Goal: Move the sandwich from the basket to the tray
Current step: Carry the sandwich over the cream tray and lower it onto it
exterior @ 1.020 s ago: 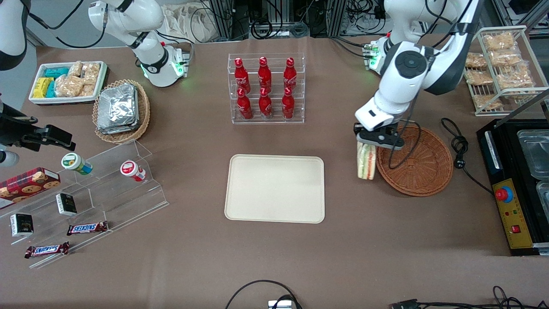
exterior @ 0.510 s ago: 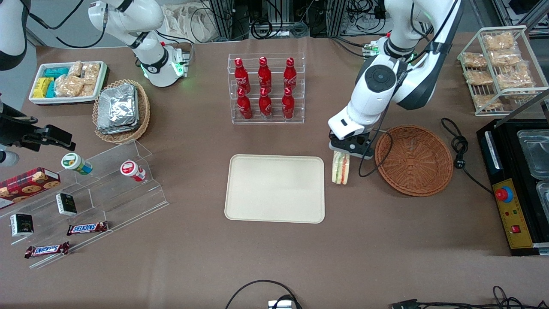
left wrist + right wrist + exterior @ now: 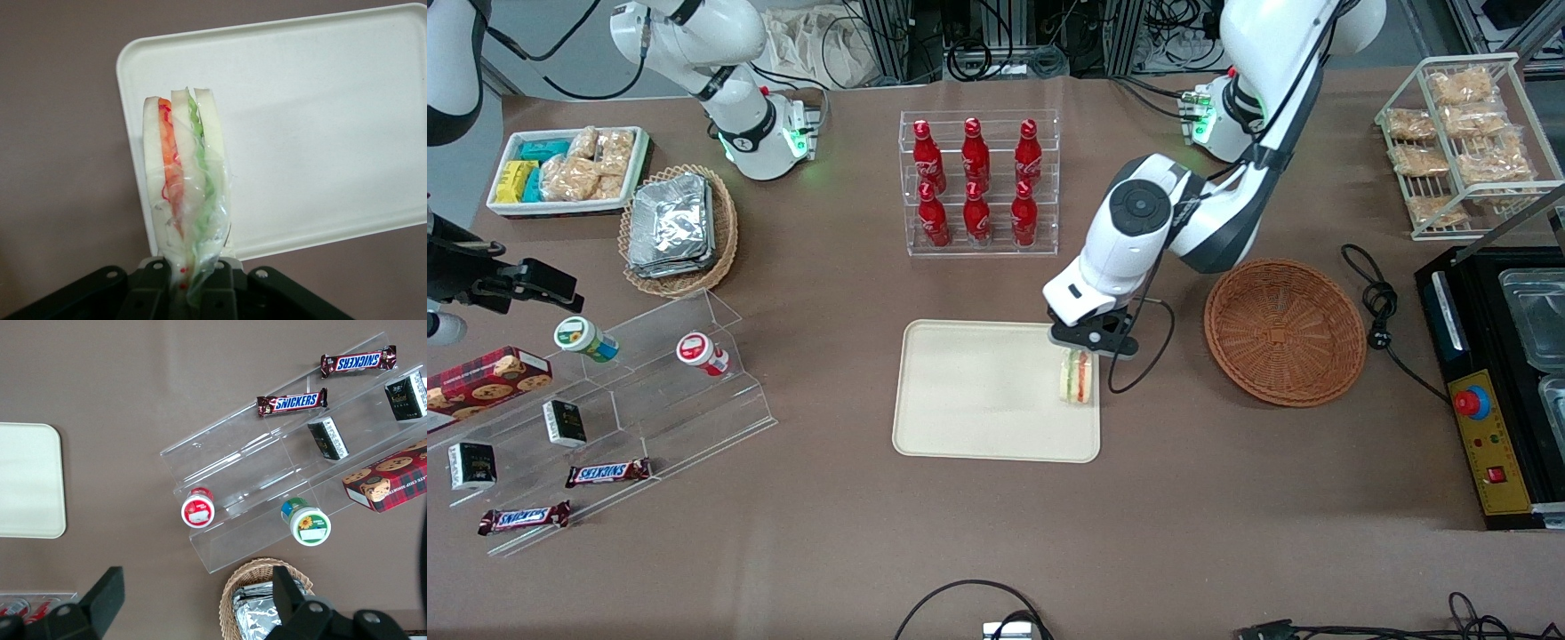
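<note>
**Trainee:** Why is the sandwich (image 3: pixel 1077 376) hanging on edge like that?

**Supervisor:** Look at your left gripper (image 3: pixel 1086 342). Its fingers are clamped on one end of the wrapped wedge, so the bread slices and the orange and green filling hang down edge-on. You have it above the tray (image 3: pixel 978 418), just inside the rim nearest the reddish-brown basket (image 3: pixel 1285 331), which now holds nothing. I'd judge the carry nearly done, with the lowering and release left.

**Trainee:** Anything around you'd have me mind?

**Supervisor:** Going across the front view: the acrylic step display (image 3: pixel 649 391) with Snickers bars (image 3: pixel 607 472) and the foil-packet basket (image 3: pixel 679 229) sit toward the parked arm's end, close together. The rack of red cola bottles (image 3: pixel 978 182) stands farther from the camera than the tray, near your wrist. The arm's black cable (image 3: pixel 1143 351) loops beside the sandwich. The tray surface itself is bare, so nothing blocks you.
</note>
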Controlling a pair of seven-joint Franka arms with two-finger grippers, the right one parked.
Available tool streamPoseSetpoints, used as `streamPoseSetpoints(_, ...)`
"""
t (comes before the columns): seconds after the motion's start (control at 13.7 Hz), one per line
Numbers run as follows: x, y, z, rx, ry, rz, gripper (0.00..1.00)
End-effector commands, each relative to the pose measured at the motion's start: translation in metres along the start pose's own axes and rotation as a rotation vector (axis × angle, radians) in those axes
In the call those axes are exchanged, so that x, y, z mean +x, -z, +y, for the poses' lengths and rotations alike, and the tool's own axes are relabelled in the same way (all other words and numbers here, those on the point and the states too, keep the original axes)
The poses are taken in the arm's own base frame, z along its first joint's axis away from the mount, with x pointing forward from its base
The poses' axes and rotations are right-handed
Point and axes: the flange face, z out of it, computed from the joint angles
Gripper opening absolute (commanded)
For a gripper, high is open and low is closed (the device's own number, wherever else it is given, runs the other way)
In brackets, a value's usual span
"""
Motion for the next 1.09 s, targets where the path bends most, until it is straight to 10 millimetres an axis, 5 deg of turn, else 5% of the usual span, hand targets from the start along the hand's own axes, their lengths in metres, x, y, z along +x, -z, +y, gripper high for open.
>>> streamPoseSetpoints(0.0, 0.015, -0.021, 0.010, 0.006, 0.014, -0.015, 0.09)
streamPoseSetpoints(0.51, 0.000, -0.079, 0.030, 0.089, -0.025, -0.053, 0.12)
streamPoseSetpoints(0.8, 0.000, -0.088, 0.030, 0.092, -0.026, -0.061, 0.16)
streamPoseSetpoints(0.95, -0.001, -0.092, 0.029, 0.095, -0.027, -0.068, 0.24)
streamPoseSetpoints(1.02, -0.001, -0.093, 0.029, 0.095, -0.027, -0.069, 0.40)
